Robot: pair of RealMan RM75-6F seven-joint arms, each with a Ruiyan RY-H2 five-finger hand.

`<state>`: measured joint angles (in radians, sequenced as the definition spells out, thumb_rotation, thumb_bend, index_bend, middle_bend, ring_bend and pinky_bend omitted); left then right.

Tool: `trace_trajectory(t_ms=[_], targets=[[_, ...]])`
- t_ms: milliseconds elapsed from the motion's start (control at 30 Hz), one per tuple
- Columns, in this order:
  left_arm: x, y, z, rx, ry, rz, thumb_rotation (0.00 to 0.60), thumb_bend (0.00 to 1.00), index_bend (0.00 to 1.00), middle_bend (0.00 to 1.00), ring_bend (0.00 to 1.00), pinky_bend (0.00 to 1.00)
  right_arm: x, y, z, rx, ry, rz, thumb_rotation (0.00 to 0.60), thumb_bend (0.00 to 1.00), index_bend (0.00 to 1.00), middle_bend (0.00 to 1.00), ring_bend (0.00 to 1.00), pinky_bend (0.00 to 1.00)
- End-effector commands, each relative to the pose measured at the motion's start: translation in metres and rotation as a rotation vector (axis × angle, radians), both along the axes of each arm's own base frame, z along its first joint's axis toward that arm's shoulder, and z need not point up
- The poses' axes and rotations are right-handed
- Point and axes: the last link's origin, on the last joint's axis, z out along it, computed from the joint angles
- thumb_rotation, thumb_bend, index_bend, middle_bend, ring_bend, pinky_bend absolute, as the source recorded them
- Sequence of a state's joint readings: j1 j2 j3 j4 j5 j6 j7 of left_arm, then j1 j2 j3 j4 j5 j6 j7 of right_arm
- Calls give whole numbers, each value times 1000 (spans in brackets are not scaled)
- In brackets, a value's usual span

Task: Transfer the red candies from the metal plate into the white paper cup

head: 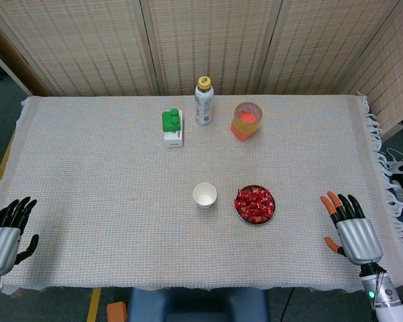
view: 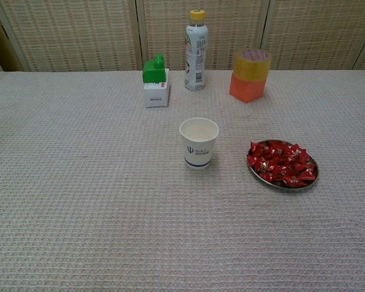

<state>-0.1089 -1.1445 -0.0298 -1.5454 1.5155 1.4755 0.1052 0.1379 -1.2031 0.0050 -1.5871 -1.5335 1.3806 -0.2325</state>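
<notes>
Candies (head: pixel 254 204) lay heaped on the metal plate (head: pixel 271 213) just beside the upright white paper cup (head: pixel 204 194), so your right hand (head: pixel 349 230), fingers spread and empty like the left hand (head: pixel 7 231), needed a light pinch.

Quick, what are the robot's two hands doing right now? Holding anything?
Left hand: open, holding nothing, held above the table's edge.
Right hand: open, holding nothing, fingers spread.
</notes>
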Motion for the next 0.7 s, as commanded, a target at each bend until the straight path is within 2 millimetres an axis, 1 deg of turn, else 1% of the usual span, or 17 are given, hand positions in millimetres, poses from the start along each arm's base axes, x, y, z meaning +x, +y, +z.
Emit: trace_trajectory(t_ms=[33, 400, 600, 700], targets=[[0, 0, 0, 0, 0, -1, 600, 433, 0, 0, 0, 132, 0, 0, -1, 2, 2, 0, 600, 141, 0, 0, 0, 0], [1, -2, -2, -12, 1, -4, 600, 432, 0, 0, 0, 132, 3, 3, -1, -2, -8, 23, 600, 141, 0, 0, 0, 0], [1, 0, -2, -28, -9, -6, 600, 432, 0, 0, 0, 133, 4, 3, -8, 20, -1, 29, 600, 140, 0, 0, 0, 0], [-1, 4, 0, -26, -17, 8, 600, 432, 0, 0, 0, 133, 7, -3, -15, 53, 2, 43, 600, 140, 0, 0, 0, 0]])
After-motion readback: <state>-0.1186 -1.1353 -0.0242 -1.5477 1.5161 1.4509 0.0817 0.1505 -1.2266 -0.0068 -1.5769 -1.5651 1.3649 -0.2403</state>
